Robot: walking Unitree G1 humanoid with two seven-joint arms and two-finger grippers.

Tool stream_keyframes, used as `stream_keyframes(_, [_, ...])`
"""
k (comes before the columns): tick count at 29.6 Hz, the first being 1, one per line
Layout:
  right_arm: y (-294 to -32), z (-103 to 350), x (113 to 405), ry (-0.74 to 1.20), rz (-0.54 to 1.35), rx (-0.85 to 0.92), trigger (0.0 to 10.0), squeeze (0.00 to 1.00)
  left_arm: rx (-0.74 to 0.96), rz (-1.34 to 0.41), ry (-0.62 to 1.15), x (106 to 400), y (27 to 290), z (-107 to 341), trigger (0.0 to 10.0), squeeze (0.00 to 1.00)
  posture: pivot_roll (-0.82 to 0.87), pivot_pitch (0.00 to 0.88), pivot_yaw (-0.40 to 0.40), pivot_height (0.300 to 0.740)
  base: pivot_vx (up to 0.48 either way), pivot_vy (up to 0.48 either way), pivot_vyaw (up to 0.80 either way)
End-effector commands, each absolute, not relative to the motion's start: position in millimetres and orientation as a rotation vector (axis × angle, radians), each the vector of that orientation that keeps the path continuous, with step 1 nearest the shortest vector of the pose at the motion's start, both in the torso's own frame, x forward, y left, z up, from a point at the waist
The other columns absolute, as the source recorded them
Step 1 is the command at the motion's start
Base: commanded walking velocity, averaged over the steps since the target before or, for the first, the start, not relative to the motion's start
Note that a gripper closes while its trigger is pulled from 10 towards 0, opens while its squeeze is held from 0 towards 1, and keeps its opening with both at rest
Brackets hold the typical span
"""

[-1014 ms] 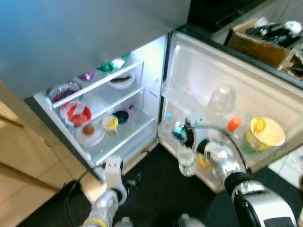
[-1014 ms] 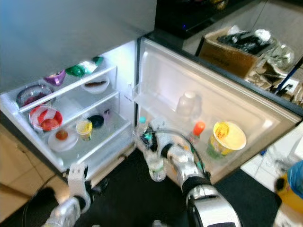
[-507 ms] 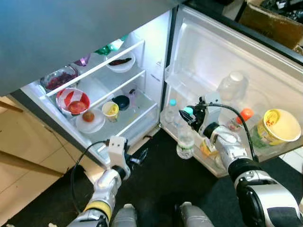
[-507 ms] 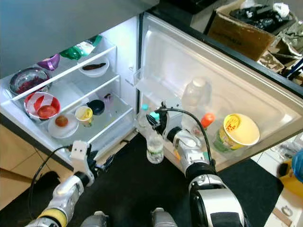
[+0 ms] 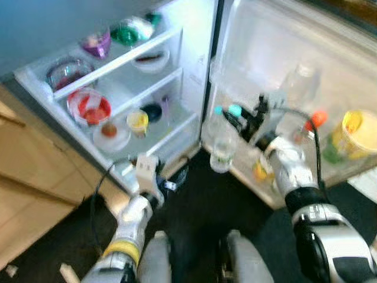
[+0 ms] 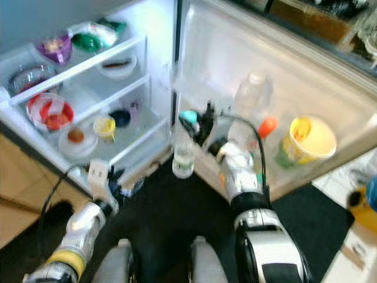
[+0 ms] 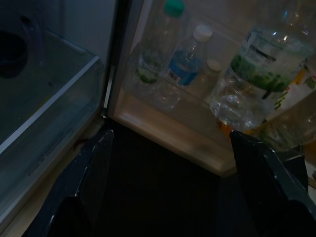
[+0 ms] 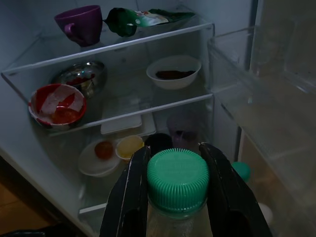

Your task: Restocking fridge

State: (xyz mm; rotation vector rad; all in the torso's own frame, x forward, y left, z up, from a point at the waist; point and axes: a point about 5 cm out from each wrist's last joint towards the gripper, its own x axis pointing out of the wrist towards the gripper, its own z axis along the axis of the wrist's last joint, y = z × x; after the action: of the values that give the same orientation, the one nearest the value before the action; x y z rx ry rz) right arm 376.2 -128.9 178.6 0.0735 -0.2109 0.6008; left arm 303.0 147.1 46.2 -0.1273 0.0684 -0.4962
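An open fridge seen from above, its lit shelves on the left and its open door swung out to the right. The right gripper (image 8: 177, 197) is clamped on the neck of a clear plastic water bottle with a green cap (image 5: 222, 143), one black finger on each side just under the cap. The bottle hangs upright in the air near the hinge edge, between the shelves and the lower door rack (image 5: 259, 188), not yet resting on anything. That rack already carries several clear bottles (image 7: 183, 61), and the rack above it a bottle with an orange cap (image 5: 316, 119) and a yellow-lidded tub (image 5: 353, 132) further right. The left gripper (image 7: 168, 182) is held low near the dark floor with its fingers spread wide and empty.

The step in hand looks like carrying the bottle to its storage place. The next move likely calls for lowering it upright into a free gap in the door rack without knocking the bottles already standing there.
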Motion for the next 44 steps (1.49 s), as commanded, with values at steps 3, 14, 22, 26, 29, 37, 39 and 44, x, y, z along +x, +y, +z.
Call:
stream_keyframes(3, [-140,183,374,-0.227,0.585,0.106,10.0,0.0,-0.132,-0.499,0.087,298,149,41,10.0,0.0,0.0,0.299,-0.027,0.6,0.0,0.0,0.0])
stream_keyframes(14, [-158,209,373,-0.308,0.507,0.019,10.0,0.0,-0.116,-0.507,0.063,302,150,48,10.0,0.0,-0.01,0.293,-0.024,0.595,0.0,0.0,0.0])
stream_keyframes(22, [-173,217,375,-0.333,0.374,-0.033,10.0,0.0,-0.104,-0.515,0.03,308,152,58,10.0,0.0,0.0,0.28,-0.016,0.595,0.0,0.0,0.0])
stream_keyframes(26, [-173,222,375,-0.368,0.36,-0.03,10.0,0.0,-0.098,-0.517,0.023,309,152,60,10.0,0.0,0.0,0.278,-0.013,0.595,0.0,0.0,0.0])
stream_keyframes(29, [-170,226,376,-0.397,0.332,-0.047,10.0,0.0,-0.095,-0.519,0.017,310,152,62,10.0,0.0,0.0,0.282,-0.012,0.595,0.0,0.0,0.0])
stream_keyframes(37, [-152,224,376,-0.48,0.247,-0.137,10.0,0.0,-0.093,-0.521,0.003,309,153,65,10.0,0.0,0.01,0.312,-0.011,0.595,0.0,0.0,0.0])
stream_keyframes(39, [-135,223,374,-0.509,0.273,-0.204,10.0,0.0,-0.089,-0.521,-0.002,307,154,65,10.0,0.0,0.02,0.321,-0.012,0.595,0.0,0.0,0.0])
stream_keyframes(44, [-124,222,372,-0.544,0.283,-0.252,10.0,0.0,-0.085,-0.52,-0.002,304,155,64,10.0,0.0,0.02,0.333,-0.011,0.595,0.0,0.0,0.0])
